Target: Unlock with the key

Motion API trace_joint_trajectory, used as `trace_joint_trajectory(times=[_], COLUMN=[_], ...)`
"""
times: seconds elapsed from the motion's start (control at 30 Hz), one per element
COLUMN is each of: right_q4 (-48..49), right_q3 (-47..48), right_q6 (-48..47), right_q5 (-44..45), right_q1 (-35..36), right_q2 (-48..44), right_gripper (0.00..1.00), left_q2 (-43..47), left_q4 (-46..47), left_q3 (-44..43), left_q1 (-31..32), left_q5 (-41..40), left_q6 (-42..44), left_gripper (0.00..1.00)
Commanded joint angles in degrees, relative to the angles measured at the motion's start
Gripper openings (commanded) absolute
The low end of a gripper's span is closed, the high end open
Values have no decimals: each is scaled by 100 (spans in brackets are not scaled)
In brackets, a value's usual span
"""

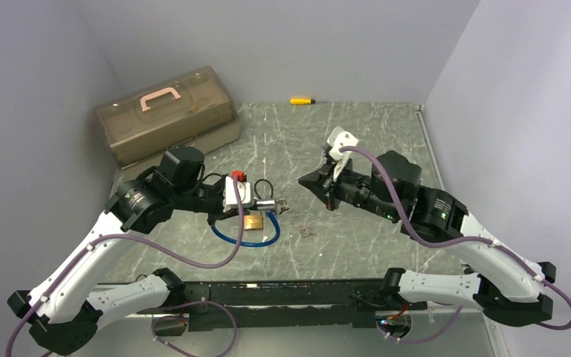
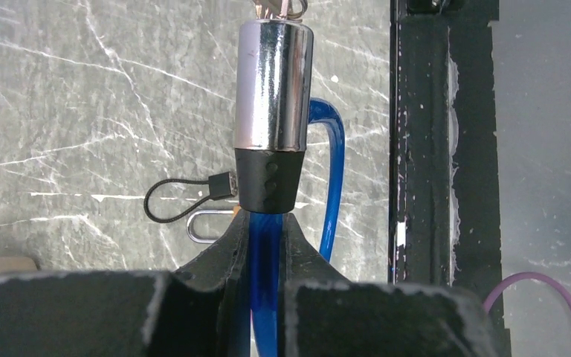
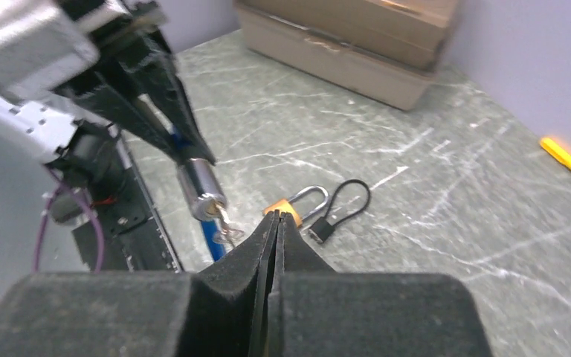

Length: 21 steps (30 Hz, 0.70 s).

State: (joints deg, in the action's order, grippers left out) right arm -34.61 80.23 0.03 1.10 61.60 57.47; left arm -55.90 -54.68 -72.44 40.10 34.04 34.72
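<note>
My left gripper is shut on the blue cable of a cable lock, just behind its black collar and chrome cylinder. It holds that cylinder level above the table. A key sticks in the cylinder's end, with a ring hanging from it. My right gripper is shut with nothing in it. It hovers to the right of the cylinder, a short way off and not touching it or the key. The right gripper points left toward the lock.
A brass padlock lies under the cylinder, inside the blue cable loop, with a small black loop lock beside it. Small loose keys lie on the table. A brown toolbox stands at back left and a yellow screwdriver by the back wall.
</note>
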Motion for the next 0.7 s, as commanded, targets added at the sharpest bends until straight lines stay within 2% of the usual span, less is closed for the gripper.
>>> trace_joint_trajectory(times=[0.0,0.27,0.67], right_q4=[270,375,649], right_q3=[-381,-392,-193], right_q6=[220,530,470], right_q5=[1201,2060,2469], right_q1=[16,25,279], right_q2=[-102,322,815], right_gripper=[0,0,0], left_q2=[10,-20,-8], left_q4=[634,890,1095], left_q3=[-397,-330,-226], left_q1=[-19,-26,-27], left_q5=[57,-211,-408], left_q6=[-537,-840,-1006], left_gripper=[0,0,0])
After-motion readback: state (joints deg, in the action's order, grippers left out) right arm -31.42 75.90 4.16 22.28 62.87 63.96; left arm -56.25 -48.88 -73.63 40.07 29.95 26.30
